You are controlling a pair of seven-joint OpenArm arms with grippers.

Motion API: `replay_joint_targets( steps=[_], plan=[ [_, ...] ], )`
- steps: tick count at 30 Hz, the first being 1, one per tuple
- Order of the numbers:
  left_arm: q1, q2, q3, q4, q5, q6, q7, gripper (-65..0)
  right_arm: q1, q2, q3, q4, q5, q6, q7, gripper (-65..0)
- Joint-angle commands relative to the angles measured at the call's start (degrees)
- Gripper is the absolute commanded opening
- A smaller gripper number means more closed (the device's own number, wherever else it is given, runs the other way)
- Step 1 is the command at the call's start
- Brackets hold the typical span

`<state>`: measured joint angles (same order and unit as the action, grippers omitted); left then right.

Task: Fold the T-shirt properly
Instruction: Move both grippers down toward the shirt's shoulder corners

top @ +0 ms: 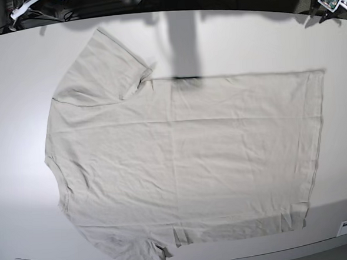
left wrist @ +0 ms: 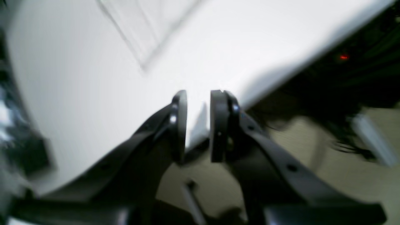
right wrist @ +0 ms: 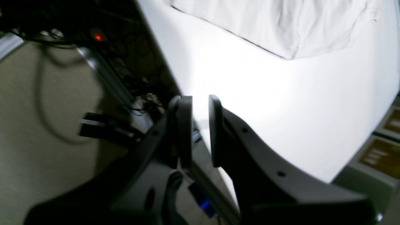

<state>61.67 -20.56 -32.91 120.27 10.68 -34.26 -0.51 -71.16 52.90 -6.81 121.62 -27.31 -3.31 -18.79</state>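
Note:
The T-shirt [top: 181,159] lies spread flat on the white table [top: 16,69], pale beige, neck end to the left and hem to the right. One sleeve [top: 108,66] points to the back left; the other [top: 140,253] reaches the front edge. My left gripper [left wrist: 198,97] hovers over a table edge, empty, its jaws a narrow gap apart; a blurred corner of the shirt [left wrist: 140,28] lies ahead of it. My right gripper [right wrist: 200,101] hovers over another table edge, empty, with a narrow gap; the shirt [right wrist: 281,25] lies ahead. Both grippers partly show in the base view.
Dark cables and a red light [left wrist: 343,57] sit beyond the table edge over beige floor; the red light also shows in the right wrist view [right wrist: 98,37]. Boxes [right wrist: 381,153] stand beside the table. An arm's shadow [top: 183,41] falls at the table's back centre.

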Motion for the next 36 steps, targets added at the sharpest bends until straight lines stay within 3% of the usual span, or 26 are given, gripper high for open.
replay_joint_targets(
  steps=[1, 8, 15, 20, 23, 30, 36],
  plan=[
    [-0.2, -0.6, -0.4, 0.9, 0.8, 0.6, -1.9, -52.0, 0.3, 0.6, 0.1, 1.0, -0.4, -1.5, -0.2, -55.4],
    [-8.9, -1.0, -0.4, 0.2, 12.4, 0.7, -3.9, -49.3, 4.8, 0.6, 0.1, 1.0, -0.4, -1.5, -0.8, -55.4],
    [-10.3, -5.8, -0.3, -2.9, 22.2, 0.8, -9.9, -43.7, 5.4, 0.6, 0.1, 1.0, -0.2, -1.7, -4.4, -55.4],
    [-10.3, -10.0, 0.2, -6.5, 21.7, 0.8, -11.5, -43.0, 5.4, 0.6, 0.1, 1.0, -0.2, -2.0, -7.2, -55.4],
    [-12.2, -12.0, 3.5, -10.7, 22.1, 0.8, -11.6, -43.0, 5.4, 0.6, 0.1, 1.0, -0.2, -4.4, -7.8, -55.4],
    [-21.8, -12.2, 12.1, -18.9, 25.6, 1.5, -10.9, -43.0, 5.4, 0.6, 0.1, 1.0, -1.2, -8.9, -7.8, -55.4],
    [-28.1, -13.3, 17.8, -25.6, 25.5, 1.5, -10.6, -43.1, 5.4, -0.1, 0.1, 1.0, -1.2, -9.2, -7.8, -55.4]
  ],
)
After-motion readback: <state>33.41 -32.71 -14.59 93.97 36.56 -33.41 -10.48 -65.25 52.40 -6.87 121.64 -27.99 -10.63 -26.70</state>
